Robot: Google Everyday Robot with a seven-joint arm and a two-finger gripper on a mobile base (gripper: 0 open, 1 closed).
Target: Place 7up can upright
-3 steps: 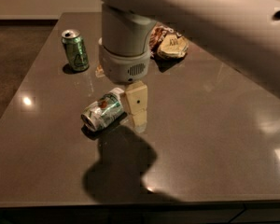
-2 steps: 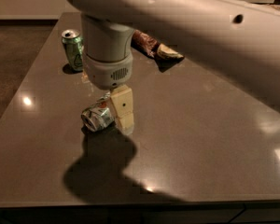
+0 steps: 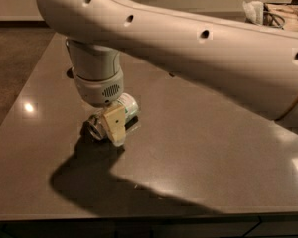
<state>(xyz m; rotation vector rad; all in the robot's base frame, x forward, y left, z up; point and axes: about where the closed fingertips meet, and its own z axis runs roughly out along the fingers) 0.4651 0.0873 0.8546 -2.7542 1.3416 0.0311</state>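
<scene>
The 7up can (image 3: 129,106) lies on its side on the dark table (image 3: 213,157), left of centre, its silver end (image 3: 95,128) facing the front left. My gripper (image 3: 113,128) is right down over the can's middle and covers part of it. The pale wrist (image 3: 97,83) stands directly above the can, and the big pale arm (image 3: 203,48) stretches from it to the right edge of the view. The can rests on the table, not lifted.
The table's left edge runs well to the left of the can, and its front edge (image 3: 139,216) runs along the bottom. Some clutter (image 3: 280,11) sits at the far top right. The arm's shadow (image 3: 89,177) lies in front of the can.
The gripper has come down and left onto the lying can. The arm now fills more of the view and hides the green can and the snack bag seen earlier.
</scene>
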